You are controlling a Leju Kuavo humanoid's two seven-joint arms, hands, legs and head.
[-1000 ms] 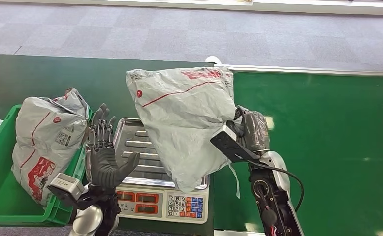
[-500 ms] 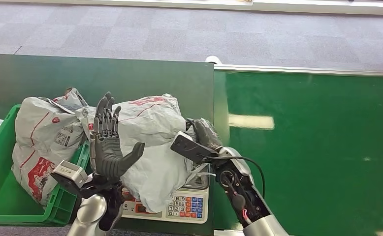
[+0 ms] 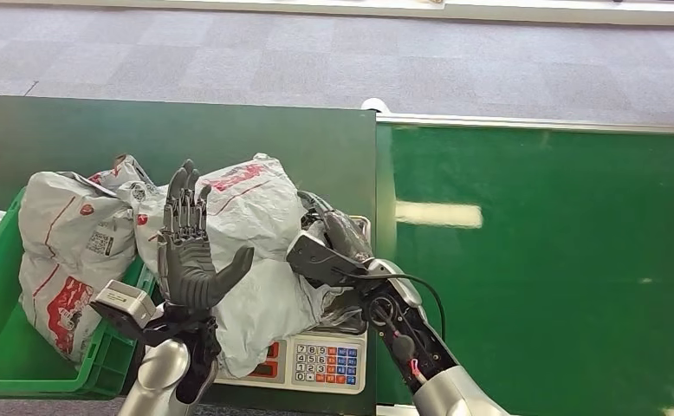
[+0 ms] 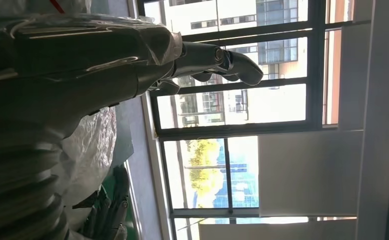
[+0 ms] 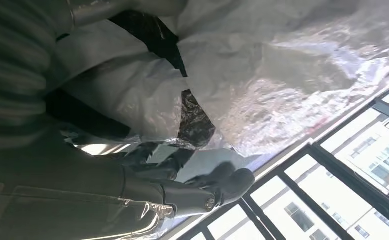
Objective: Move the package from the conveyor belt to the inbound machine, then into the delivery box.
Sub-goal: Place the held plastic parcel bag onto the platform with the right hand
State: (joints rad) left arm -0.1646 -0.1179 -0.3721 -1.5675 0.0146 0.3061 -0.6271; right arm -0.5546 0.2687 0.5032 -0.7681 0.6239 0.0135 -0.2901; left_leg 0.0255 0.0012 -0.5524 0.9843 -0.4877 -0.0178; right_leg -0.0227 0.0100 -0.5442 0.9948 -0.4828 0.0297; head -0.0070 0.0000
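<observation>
On the scale [image 3: 320,364], the grey package [image 3: 251,251] lies slumped across the weighing platform, covering most of it and drooping over the front toward the keypad. Its red-printed upper end leans toward the green bin [image 3: 22,368], which stands just beside the scale on the side away from the conveyor belt [image 3: 559,260].

Right hand [image 3: 333,236]: positioned at the edge of the package that faces the belt, above the scale's belt-side corner. In the right wrist view the right hand [image 5: 182,165] shows dark fingers [image 5: 202,185] lying against crumpled grey plastic, with a fold of the bag draped over them. Contact with the package is evident; whether the fingers actually clamp the film or merely rest in it cannot be told from either view.

Left hand [image 3: 188,251]: raised upright in front of the package, at the scale's bin-side edge, palm turned toward the bag, fingers straight and together, thumb spread outward. It holds nothing. The left wrist view shows the left hand [image 4: 132,55] with extended fingers [image 4: 222,60] against windows, nothing between them.

Inside the bin, a second grey parcel [image 3: 65,251] with red markings leans against the wall nearest the scale, touching or nearly touching the package on the platform.
</observation>
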